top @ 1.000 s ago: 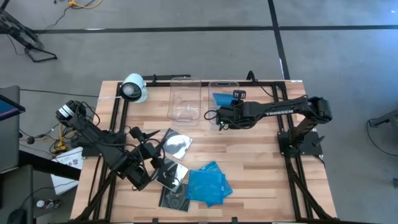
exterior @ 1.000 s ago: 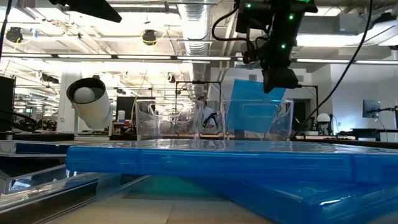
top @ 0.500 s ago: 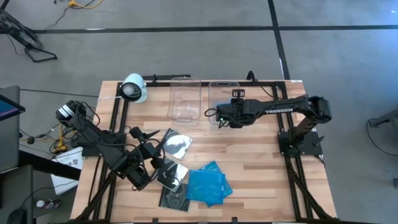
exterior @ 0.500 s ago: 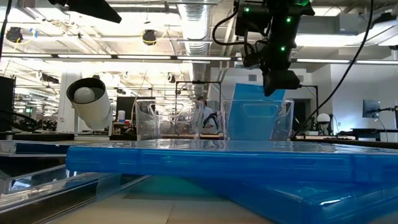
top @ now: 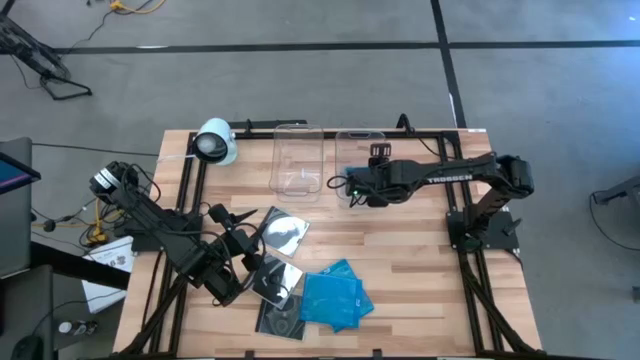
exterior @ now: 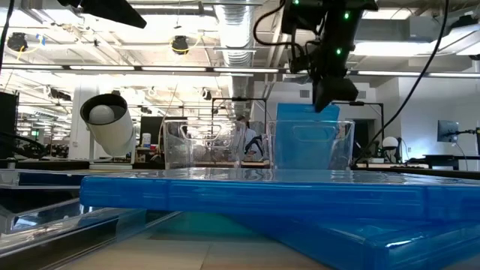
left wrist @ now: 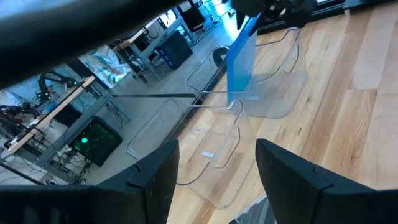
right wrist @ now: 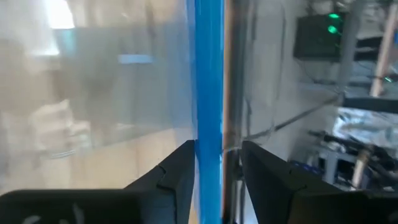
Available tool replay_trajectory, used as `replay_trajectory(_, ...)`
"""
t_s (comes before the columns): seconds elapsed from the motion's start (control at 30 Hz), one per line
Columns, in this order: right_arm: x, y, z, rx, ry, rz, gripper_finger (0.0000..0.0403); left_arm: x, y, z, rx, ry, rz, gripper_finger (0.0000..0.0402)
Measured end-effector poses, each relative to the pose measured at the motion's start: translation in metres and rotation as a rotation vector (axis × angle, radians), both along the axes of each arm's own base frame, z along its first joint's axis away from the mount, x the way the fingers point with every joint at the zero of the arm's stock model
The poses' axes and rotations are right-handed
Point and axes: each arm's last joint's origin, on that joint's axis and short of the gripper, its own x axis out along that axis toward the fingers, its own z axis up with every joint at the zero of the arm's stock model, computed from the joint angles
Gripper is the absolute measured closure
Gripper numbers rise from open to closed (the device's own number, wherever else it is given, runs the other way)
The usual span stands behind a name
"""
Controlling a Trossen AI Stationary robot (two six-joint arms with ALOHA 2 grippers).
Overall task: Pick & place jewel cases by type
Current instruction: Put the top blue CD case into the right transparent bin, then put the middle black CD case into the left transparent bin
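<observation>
The translucent bright blue square jewel case (exterior: 306,135) stands on edge inside the clear rectangular plastic tub (top: 358,160) nearer my right side, its upper part rising above the tub's rim. In my right wrist view its thin blue edge (right wrist: 208,106) runs straight up between my two dark fingers (right wrist: 177,177), which sit a little apart on either side of it; my right gripper (top: 352,185) has opened and let go of it, hanging over the tub's near wall. In the left wrist view the same blue case (left wrist: 241,53) looks upright in the farther tub.

Just beside that tub, toward my left, stands a second clear rectangular plastic tub (top: 297,160), with no case visible in it. Beyond it, near the table's far left corner, a white cylindrical camera housing (top: 214,142) lies tilted.

On the near part of the wooden slatted table (top: 420,270) lies the rest of the pile: overlapping blue jewel cases (top: 333,295), and next to them clear and black jewel cases showing silver discs (top: 281,232).

My left gripper (top: 252,262) waits raised beside those disc cases, near the table's left edge. Its fingers (left wrist: 155,180) stand well apart, with nothing between them.
</observation>
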Motion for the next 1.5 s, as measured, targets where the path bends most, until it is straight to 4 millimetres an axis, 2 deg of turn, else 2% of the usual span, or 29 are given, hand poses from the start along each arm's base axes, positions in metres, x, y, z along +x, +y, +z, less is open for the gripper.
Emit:
replay_trajectory(0.2, 0.004, 0.008, 0.009, 0.107, -0.023, 0.044, 0.0264, 0.0, 0.0, 0.0, -0.002, 0.002, 0.0, 0.0194)
replay_trajectory(0.37, 0.003, 0.007, 0.007, 0.151, -0.011, 0.044, 0.0262, 0.0, 0.0, 0.0, -0.011, 0.01, -0.001, 0.0194)
replay_trajectory(0.77, 0.002, 0.006, 0.007, 0.154, -0.014, 0.033, 0.0275, 0.0, 0.0, -0.001, -0.021, 0.019, -0.003, 0.0194)
replay_trajectory(0.9, 0.004, 0.015, 0.007, 0.165, -0.037, 0.034, 0.0275, 0.0, -0.001, -0.002, -0.047, 0.052, -0.009, 0.0194)
replay_trajectory(1.03, 0.005, 0.037, 0.011, 0.206, -0.086, 0.078, 0.0276, 0.0, -0.001, -0.004, -0.074, 0.116, -0.025, 0.0194)
replay_trajectory(1.13, 0.002, 0.06, 0.02, 0.231, -0.167, 0.123, 0.0278, -0.001, -0.002, -0.005, -0.1, 0.162, -0.038, 0.0194)
replay_trajectory(1.3, -0.005, 0.109, 0.036, 0.36, -0.329, 0.222, 0.028, -0.001, -0.007, -0.006, -0.142, 0.193, -0.071, 0.0194)
replay_trajectory(1.5, -0.01, 0.17, 0.035, 0.442, -0.417, 0.382, 0.0281, 0.007, -0.017, -0.006, -0.194, 0.223, -0.177, 0.0194)
